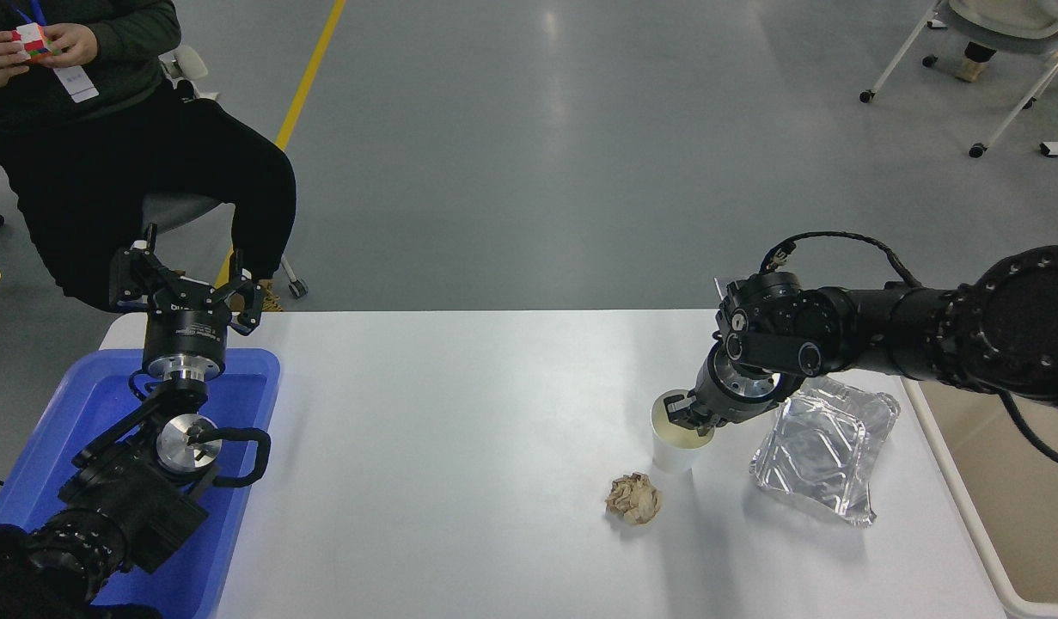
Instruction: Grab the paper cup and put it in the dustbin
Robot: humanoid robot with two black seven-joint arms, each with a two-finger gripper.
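Right hand (688,416) is pinched on the cup (679,445) rim, which looks light and crushable, so the rim's the spot; left hand (187,291) sits apart.

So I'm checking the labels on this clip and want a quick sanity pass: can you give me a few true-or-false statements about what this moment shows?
1. The right tool grips the small white paper cup at its rim. True.
2. The crumpled brown paper ball sits inside the cup. False: it lies on the white table, in front of the cup and to its left.
3. The crinkled silver foil tray lies right of the cup. True.
4. The cup is already in the large beige plastic dustbin. False: it is over the table, left of the foil tray.
5. The left tool holds the paper ball. False: it is open and empty, above the bright blue plastic tray.
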